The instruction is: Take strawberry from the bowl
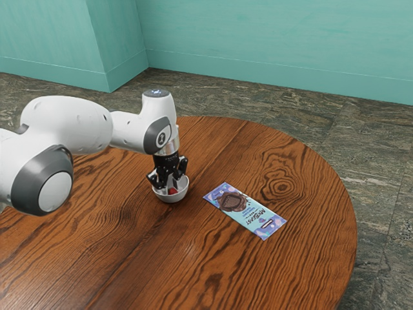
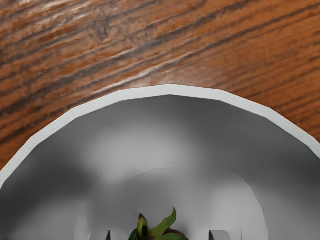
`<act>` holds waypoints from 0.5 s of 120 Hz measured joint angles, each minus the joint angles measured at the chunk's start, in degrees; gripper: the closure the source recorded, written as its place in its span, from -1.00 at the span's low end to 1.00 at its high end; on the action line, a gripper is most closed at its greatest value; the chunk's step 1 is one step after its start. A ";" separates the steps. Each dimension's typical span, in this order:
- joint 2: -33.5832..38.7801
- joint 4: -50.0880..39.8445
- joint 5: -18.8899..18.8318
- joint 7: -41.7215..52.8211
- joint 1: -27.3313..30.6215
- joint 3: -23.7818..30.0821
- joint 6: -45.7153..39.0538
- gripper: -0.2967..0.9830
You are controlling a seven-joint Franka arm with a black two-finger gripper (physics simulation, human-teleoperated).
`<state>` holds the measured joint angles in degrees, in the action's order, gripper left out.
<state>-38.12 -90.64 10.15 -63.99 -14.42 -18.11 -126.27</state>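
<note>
Straddling a strawberry (image 2: pixel 159 232) in a white bowl (image 1: pixel 174 197), the spread gripper (image 1: pixel 169 187), near a packet (image 1: pixel 250 216) lettered “MrBEAST”.

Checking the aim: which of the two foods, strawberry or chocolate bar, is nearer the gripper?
The strawberry: it sits in the white bowl, between the fingers of the open gripper; the chocolate bar lies on the table.

A MrBeast chocolate bar (image 1: pixel 245 210) in a pale blue and purple wrapper, printed with a dark chocolate picture, lies flat and aslant on a round wooden table (image 1: pixel 161 278). Bold dark grain runs across the tabletop, swirling around a knot (image 1: pixel 282 187) near the bar. Beyond, teal walls (image 1: pixel 277 39) with a matching baseboard (image 1: pixel 277 75) meet in a corner above a mottled gray-brown floor (image 1: pixel 381 168).
</note>
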 joint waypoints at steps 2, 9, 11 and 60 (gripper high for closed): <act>-0.01 -0.02 0.02 0.00 0.00 0.00 0.00 0.24; -0.04 -0.04 0.06 -0.02 0.00 0.01 -0.01 0.28; -0.04 -0.05 0.06 -0.03 0.00 0.01 -0.01 0.29; 0.65 0.00 -0.28 -0.52 -0.02 -0.08 0.25 0.51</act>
<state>-37.46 -90.63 9.87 -64.51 -14.43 -18.19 -126.01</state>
